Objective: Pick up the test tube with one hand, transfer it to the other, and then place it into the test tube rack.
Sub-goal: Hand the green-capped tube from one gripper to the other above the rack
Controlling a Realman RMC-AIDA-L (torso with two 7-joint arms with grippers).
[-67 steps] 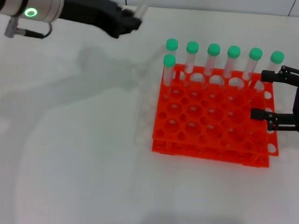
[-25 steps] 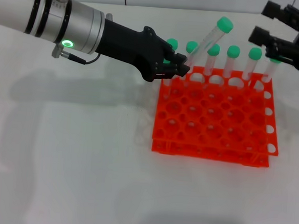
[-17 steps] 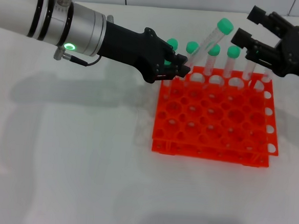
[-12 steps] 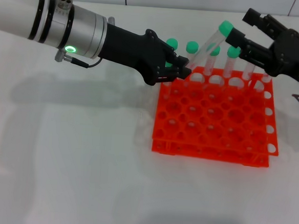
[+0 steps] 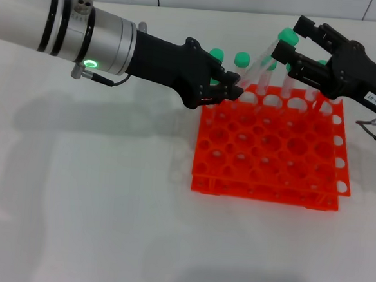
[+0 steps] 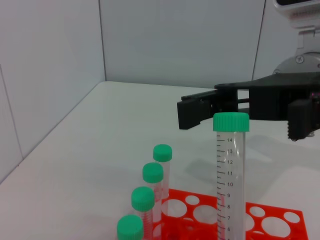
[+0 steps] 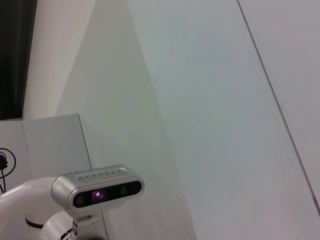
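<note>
- The test tube (image 5: 261, 57) is in the air over the far-left corner of the orange test tube rack (image 5: 271, 147). It is tilted: the rounded bottom is low at the left gripper (image 5: 229, 87), and the green cap (image 5: 287, 37) points up and toward the right side.
- The left gripper is closed on the lower end of the tube, so the upper half is free to be taken.
- The right gripper (image 5: 286, 41), the one with the white label (image 5: 375, 98), is at the cap end. Its jaws are spread open, one on each side of the cap, and do not seem to press it yet.
- In the left wrist view the black fingers (image 6: 200, 111) stand just behind the cap (image 6: 231, 122).
- My judgement: the right jaws must close across the tube's long axis, just under the cap, before the left gripper lets go.
</note>
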